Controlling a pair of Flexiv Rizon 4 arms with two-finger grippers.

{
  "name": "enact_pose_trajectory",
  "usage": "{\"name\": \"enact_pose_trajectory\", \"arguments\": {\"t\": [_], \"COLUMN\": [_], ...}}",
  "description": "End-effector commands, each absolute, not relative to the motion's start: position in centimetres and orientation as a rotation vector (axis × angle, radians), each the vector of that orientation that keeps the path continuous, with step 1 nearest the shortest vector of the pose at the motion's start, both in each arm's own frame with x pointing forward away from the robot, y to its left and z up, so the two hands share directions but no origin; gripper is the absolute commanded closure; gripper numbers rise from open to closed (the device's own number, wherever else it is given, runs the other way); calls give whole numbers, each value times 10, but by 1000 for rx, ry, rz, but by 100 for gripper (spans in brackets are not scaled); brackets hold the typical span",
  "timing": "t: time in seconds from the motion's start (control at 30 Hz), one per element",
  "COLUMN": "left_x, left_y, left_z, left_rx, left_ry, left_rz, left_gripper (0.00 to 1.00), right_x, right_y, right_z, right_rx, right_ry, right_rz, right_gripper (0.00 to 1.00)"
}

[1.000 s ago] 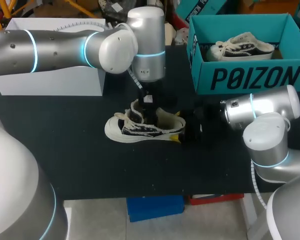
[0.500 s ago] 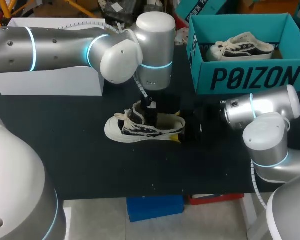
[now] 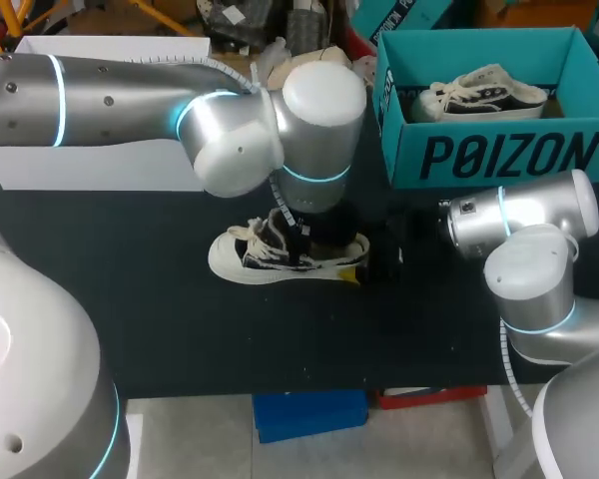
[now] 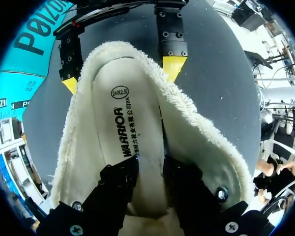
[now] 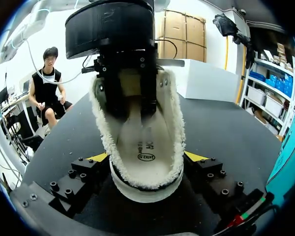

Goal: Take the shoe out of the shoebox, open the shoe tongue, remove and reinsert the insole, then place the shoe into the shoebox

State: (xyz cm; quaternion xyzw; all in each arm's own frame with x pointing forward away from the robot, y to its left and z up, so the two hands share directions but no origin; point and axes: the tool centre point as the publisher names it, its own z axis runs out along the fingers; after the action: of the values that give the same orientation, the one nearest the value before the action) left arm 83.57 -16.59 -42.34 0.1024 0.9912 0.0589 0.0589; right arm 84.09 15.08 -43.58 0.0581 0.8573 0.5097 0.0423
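Shoe (image 3: 250,261) out of shoebox (image 3: 499,155), mid-desk, heel clamped by right gripper (image 5: 147,157); left gripper (image 4: 150,168) down on insole (image 4: 113,128), grip unclear. Insole pull, reinsertion, reboxing pending.

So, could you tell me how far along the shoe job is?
Done: the shoe is out of the shoebox, on the table. In hand: the right gripper clamps its heel while the left gripper is inside it, on the insole, not yet out. Left: pulling and refitting the insole, then boxing the shoe.

left arm (image 3: 230,150) swung lower and rightward over the shoe (image 3: 242,257), left pincer (image 4: 148,166) sunk deeper inside
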Motion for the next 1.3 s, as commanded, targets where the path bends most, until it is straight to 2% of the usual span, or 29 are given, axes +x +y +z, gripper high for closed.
{"name": "enact_pose_trajectory", "arguments": {"t": [0.03, 0.17, 0.43, 0.73, 0.83, 0.9, 0.93, 0.97, 1.0, 1.3], "left_x": [841, 847, 854, 865, 865, 865, 865, 865, 864, 862], "left_y": [-161, -158, -157, -162, -163, -163, -163, -163, -163, -154], "left_z": [-463, -463, -468, -458, -457, -457, -457, -457, -458, -444], "left_rx": [252, 175, 20, -45, -49, -51, -52, -44, -45, -86], "left_ry": [2826, 2738, 2619, 2502, 2497, 2513, 2519, 2533, 2533, 2715], "left_rz": [195, 153, 98, 18, 5, -3, -2, 3, 11, -54], "left_gripper": [65, 62, 66, 65, 69, 76, 84, 97, 100, 100], "right_x": [841, 841, 841, 841, 841, 841, 841, 841, 841, 841], "right_y": [150, 150, 150, 150, 150, 150, 150, 150, 150, 150], "right_z": [-434, -434, -434, -434, -434, -434, -434, -434, -434, -434], "right_rx": [182, 182, 182, 182, 182, 182, 182, 182, 182, 182], "right_ry": [2624, 2624, 2624, 2624, 2624, 2624, 2624, 2624, 2624, 2624], "right_rz": [1557, 1557, 1557, 1557, 1557, 1557, 1557, 1557, 1557, 1557], "right_gripper": [100, 100, 100, 100, 100, 100, 100, 100, 100, 100]}}
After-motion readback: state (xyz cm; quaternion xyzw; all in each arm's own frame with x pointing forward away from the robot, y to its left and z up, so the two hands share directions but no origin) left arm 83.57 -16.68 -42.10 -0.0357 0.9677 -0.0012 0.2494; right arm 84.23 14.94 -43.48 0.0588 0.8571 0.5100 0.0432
